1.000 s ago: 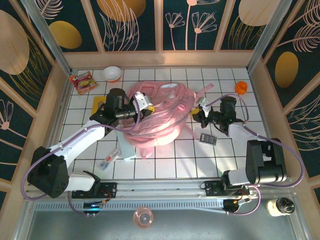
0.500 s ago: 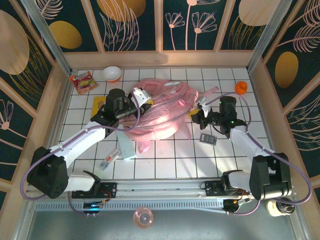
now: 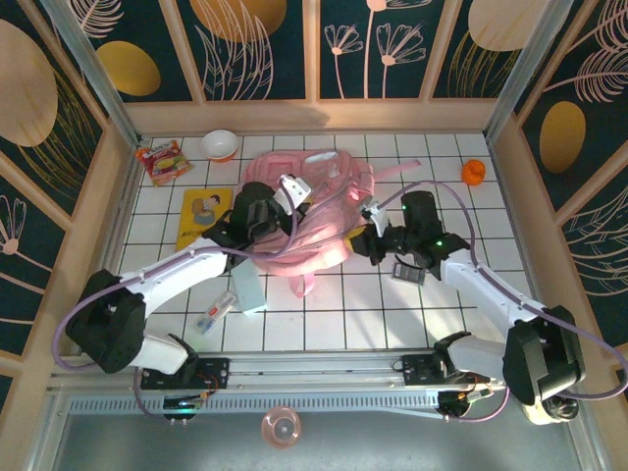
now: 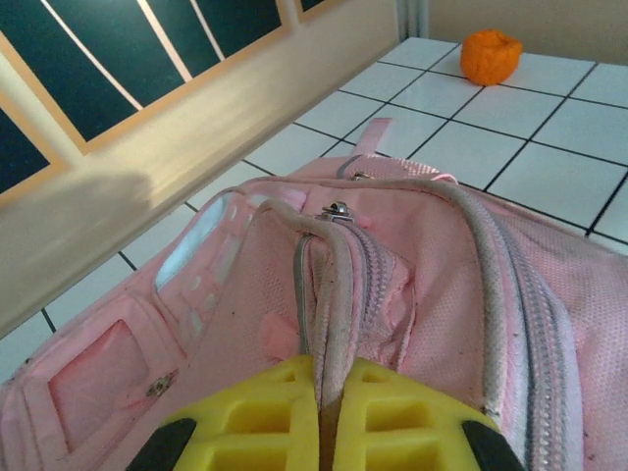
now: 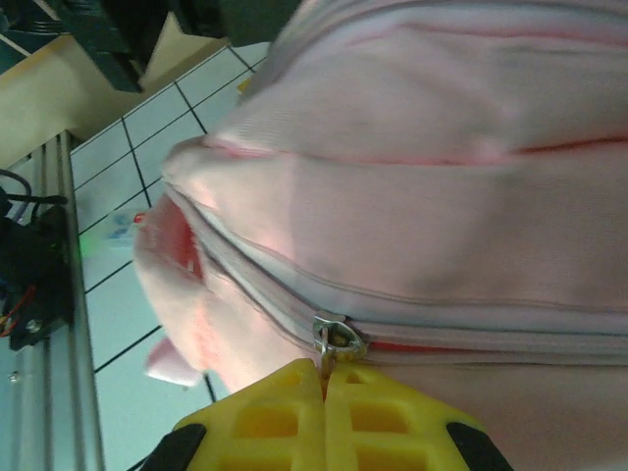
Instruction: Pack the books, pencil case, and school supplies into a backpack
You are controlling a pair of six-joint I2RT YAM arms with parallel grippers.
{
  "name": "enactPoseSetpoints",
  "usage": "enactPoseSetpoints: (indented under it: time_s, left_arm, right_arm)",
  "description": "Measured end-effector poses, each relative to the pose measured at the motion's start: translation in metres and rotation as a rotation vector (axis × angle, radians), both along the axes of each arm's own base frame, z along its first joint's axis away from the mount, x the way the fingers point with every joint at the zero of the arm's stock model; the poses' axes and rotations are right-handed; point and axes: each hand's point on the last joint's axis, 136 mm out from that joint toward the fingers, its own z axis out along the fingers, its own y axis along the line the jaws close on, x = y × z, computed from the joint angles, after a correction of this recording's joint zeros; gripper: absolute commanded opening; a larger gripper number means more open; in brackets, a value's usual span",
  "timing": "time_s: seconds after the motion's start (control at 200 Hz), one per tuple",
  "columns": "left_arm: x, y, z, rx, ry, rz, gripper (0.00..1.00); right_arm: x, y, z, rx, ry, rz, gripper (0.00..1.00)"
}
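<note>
Altogether one pink backpack lies in the middle of the white tiled table, with two grippers pinching it. The left gripper has its yellow fingers pressed together on a raised seam beside a zip. The right gripper is clamped on a metal zip pull on the bag's right side. Outside the bag lie one yellow book to its left, one mint pencil case near its front edge, one clear packet just left of the case, and one grey calculator by the right arm. At the back lie one snack packet, one bowl and one orange object.
</note>
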Motion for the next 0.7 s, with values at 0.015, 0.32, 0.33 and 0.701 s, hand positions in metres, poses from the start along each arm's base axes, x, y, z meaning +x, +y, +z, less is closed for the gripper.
enactPoseSetpoints:
  time_s: [0.015,0.32,0.33,0.701]
  left_arm:
    - [0.0,-0.002,0.0,-0.003,0.002,0.008,0.0]
    - [0.022,-0.028,0.002,-0.101,0.061,0.177,0.0]
    - [0.023,-0.029,0.002,-0.107,0.064,0.184,0.0]
    - [0.044,-0.051,0.013,-0.278,0.134,0.321,0.0]
  right_arm:
    - [-0.001,0.001,0.0,0.001,0.008,-0.003,0.0]
    - [-0.01,0.009,0.003,0.055,0.263,-0.161,0.0]
    - [-0.01,0.009,0.004,0.058,0.271,-0.168,0.0]
    - [-0.002,0.015,0.013,0.131,0.535,-0.42,0.0]
